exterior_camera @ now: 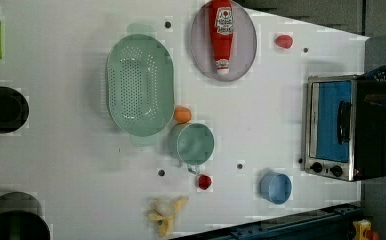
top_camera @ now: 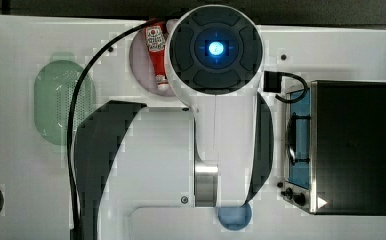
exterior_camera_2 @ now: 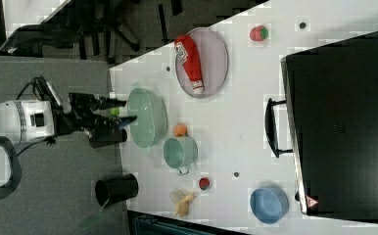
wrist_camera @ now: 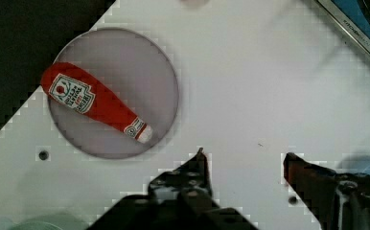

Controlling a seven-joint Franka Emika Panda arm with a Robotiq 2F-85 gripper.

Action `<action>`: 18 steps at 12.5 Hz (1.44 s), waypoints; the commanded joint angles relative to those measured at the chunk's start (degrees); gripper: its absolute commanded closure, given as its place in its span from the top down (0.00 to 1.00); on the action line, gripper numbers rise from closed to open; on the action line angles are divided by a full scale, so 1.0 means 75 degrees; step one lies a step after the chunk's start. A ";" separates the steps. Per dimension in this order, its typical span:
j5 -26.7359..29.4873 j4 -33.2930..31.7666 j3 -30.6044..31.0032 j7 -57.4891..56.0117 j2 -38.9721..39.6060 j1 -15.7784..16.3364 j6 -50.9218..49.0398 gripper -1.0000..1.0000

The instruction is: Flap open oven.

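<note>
The oven [top_camera: 351,147] stands at the top view's right, with a black top and a silver frame. Its blue glass door [exterior_camera: 331,122] with a bar handle [exterior_camera_2: 271,128] is shut and upright. Two black knobs [exterior_camera: 326,169] sit beside the door. My gripper [wrist_camera: 244,155] hangs open high over the white table with nothing between its fingers. In the right view my gripper [exterior_camera_2: 124,111] is far to the left of the oven, over the green colander's edge. A corner of the oven door [wrist_camera: 355,21] shows in the wrist view.
A ketchup bottle [exterior_camera: 222,35] lies on a grey plate [exterior_camera: 246,45]. A green colander [exterior_camera: 140,85], a teal cup [exterior_camera: 193,144], an orange [exterior_camera: 182,114], a blue bowl [exterior_camera: 276,188], a banana [exterior_camera: 166,216] and red fruit [exterior_camera: 283,41] lie on the table. Black cups [exterior_camera: 3,110] stand at the left view's left.
</note>
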 commanded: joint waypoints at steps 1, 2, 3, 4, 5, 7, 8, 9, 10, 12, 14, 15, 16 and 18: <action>-0.0062 -0.0314 -0.0270 0.0485 -0.1473 -0.0106 -0.1388 0.79; -0.0062 -0.0314 -0.0270 0.0485 -0.1473 -0.0106 -0.1388 0.90; -0.0062 -0.0314 -0.0270 0.0485 -0.1473 -0.0106 -0.1387 1.00; -0.0062 -0.0314 -0.0269 0.0486 -0.1473 -0.0106 -0.1388 1.00; -0.0062 -0.0314 -0.0269 0.0485 -0.1473 -0.0106 -0.1388 1.00; -0.0062 -0.0314 -0.0270 0.0485 -0.1473 -0.0106 -0.1388 0.82; -0.0062 -0.0313 -0.0270 0.0485 -0.1473 -0.0106 -0.1388 0.69; -0.0062 -0.0314 -0.0270 0.0485 -0.1473 -0.0107 -0.1389 0.57; -0.0062 -0.0320 -0.0275 0.0486 -0.1473 -0.0108 -0.1397 0.45; -0.0063 -0.0340 -0.0293 0.0483 -0.1472 -0.0113 -0.1412 0.22; -0.0095 -0.0462 -0.0339 0.0466 -0.1473 -0.0122 -0.1411 0.18; -0.0143 -0.0573 -0.0408 0.0417 -0.1473 -0.0129 -0.1402 0.18; -0.0167 -0.0696 -0.0502 0.0184 -0.1473 -0.0134 -0.1396 0.18; -0.0178 -0.0928 -0.0747 -0.0976 -0.1473 -0.0162 -0.1375 0.18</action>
